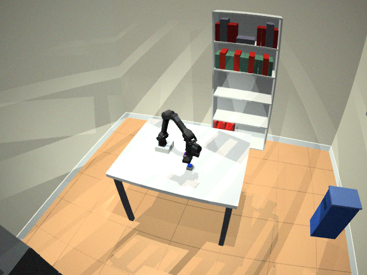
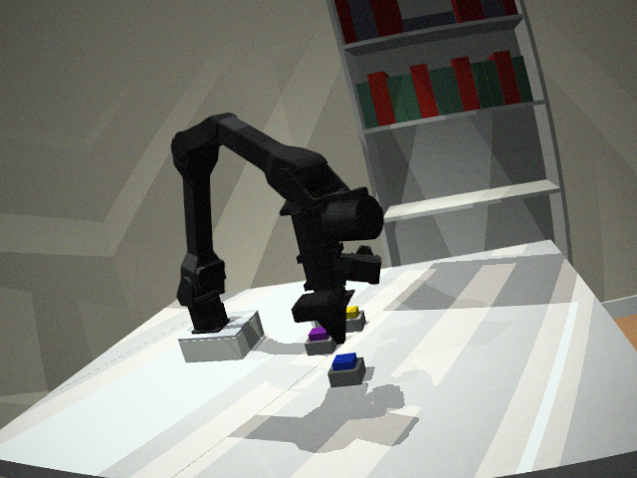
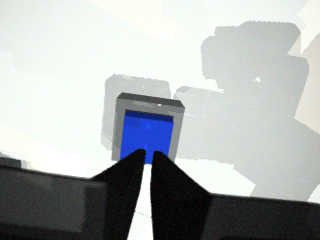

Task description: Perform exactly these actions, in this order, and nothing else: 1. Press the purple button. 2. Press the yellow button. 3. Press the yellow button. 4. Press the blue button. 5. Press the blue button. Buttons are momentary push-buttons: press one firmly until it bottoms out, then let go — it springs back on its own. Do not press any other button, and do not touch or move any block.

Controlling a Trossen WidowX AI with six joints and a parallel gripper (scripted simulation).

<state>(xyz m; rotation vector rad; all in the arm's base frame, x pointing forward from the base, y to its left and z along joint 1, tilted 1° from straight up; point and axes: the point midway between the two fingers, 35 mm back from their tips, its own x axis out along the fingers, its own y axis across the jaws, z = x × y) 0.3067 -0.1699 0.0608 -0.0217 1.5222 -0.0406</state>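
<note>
The blue button sits in a grey housing, its cap standing raised. My gripper is shut and empty, pointing down. Its fingertips are a little above the blue button with a small gap; in the wrist view they overlap the cap's near edge. The purple button is behind the fingers, partly covered by the gripper in the top view. The yellow button is farther back, partly behind the gripper in the exterior view and hidden in the top view.
The buttons stand on the white table. The arm's pale base block is to their left. A sliver of a light grey block shows behind the purple button in the exterior view. A bookshelf stands beyond the table.
</note>
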